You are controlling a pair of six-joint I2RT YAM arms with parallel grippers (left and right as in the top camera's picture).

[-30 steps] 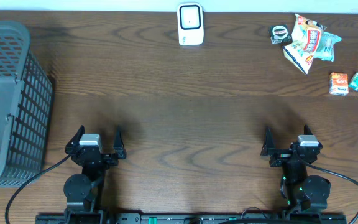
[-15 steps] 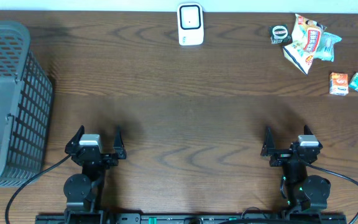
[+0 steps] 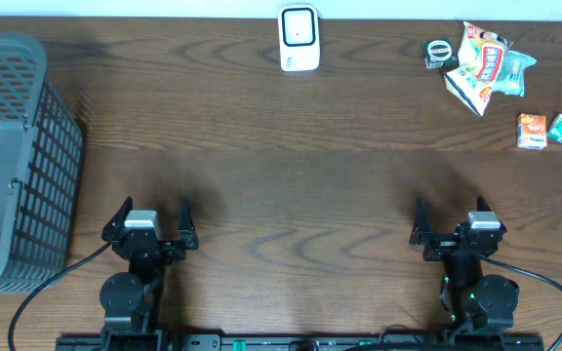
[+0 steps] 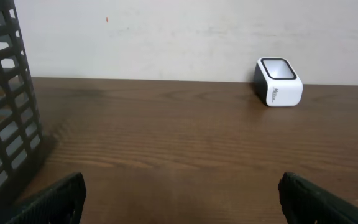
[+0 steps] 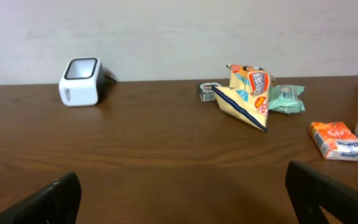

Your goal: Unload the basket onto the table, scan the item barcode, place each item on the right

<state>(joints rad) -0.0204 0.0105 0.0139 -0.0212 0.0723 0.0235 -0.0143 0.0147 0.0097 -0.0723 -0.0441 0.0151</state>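
A: Anything cut off?
B: Basket (image 3: 8, 156), left edge; print on the far-right snack packets (image 3: 483, 66) unreadable.
A: Changed?
B: Nothing; left gripper (image 3: 155, 207) and right gripper (image 3: 451, 209) stay wide, empty, near; scanner (image 3: 299, 37) far centre.

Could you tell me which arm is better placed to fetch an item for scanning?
Probably the right. The right gripper, open, faces the yellow snack bag and small orange packet at the far right; the left gripper, also open, sits by the grey plastic mesh basket.

Left gripper (image 3: 154, 211) at lower left of the overhead frame, jaws spread wide, right gripper (image 3: 451, 213) at lower right, jaws equally wide, both pointing toward the top
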